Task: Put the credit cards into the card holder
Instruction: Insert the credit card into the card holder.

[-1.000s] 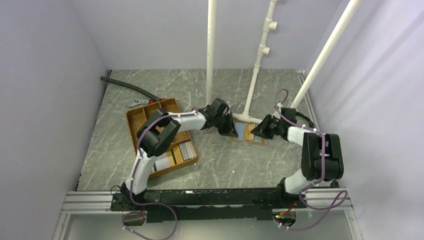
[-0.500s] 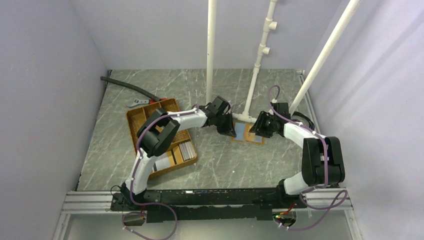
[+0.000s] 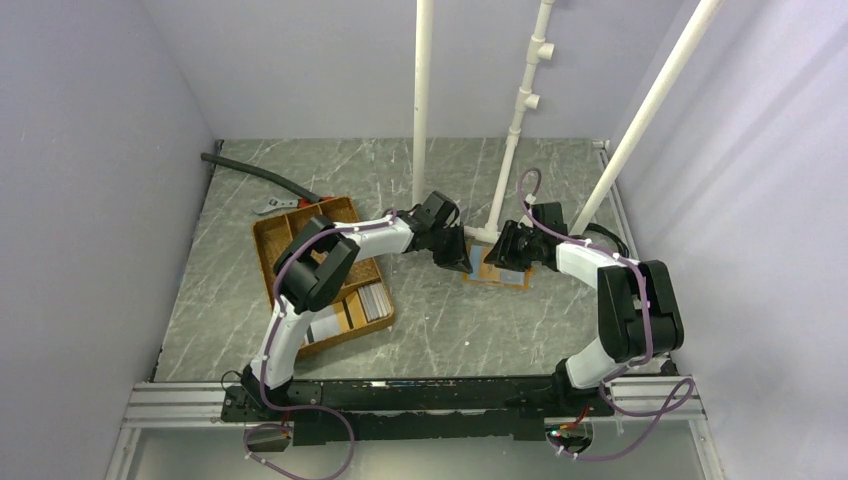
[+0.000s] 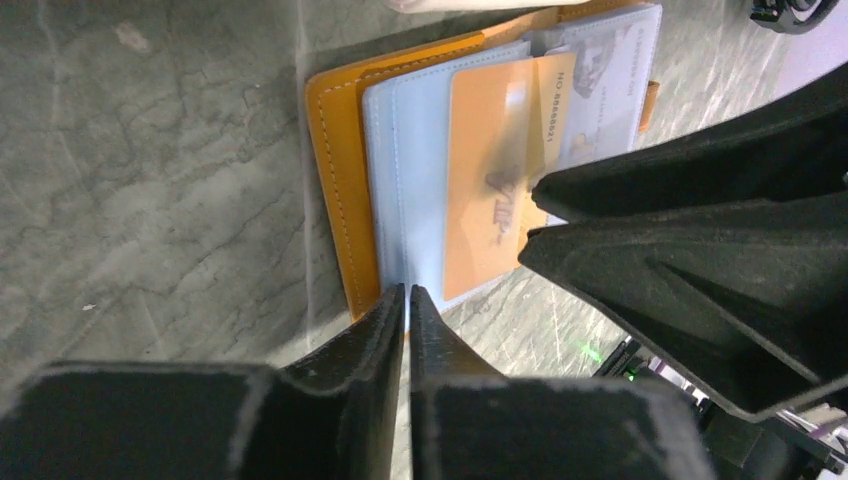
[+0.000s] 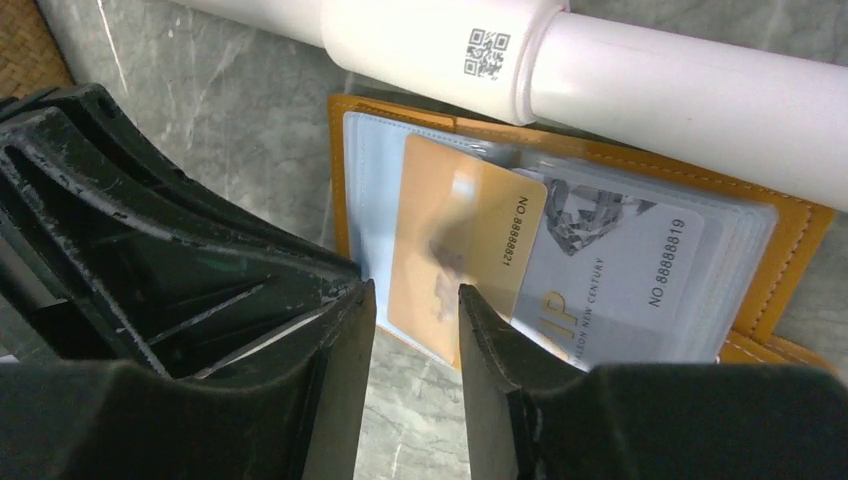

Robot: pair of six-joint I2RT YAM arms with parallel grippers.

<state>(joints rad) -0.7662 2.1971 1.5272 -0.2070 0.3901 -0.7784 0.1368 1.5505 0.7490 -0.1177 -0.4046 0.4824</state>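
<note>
Orange-tan card holder (image 3: 497, 278) mostly masked overhead: left claw (image 4: 407, 300) clenched at its edge, right claw (image 5: 417, 295) released over gold card (image 5: 465, 240). White pipe (image 5: 650, 90) at top.

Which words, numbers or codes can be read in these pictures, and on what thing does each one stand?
"NO 88888821": on the gold card.
"NO 88888819": on the grey card.
"NEW CENTURY": on the grey card; the letters before it are partly hidden.
QR code, without words: on the white pipe.
Top view: nothing readable.
</note>
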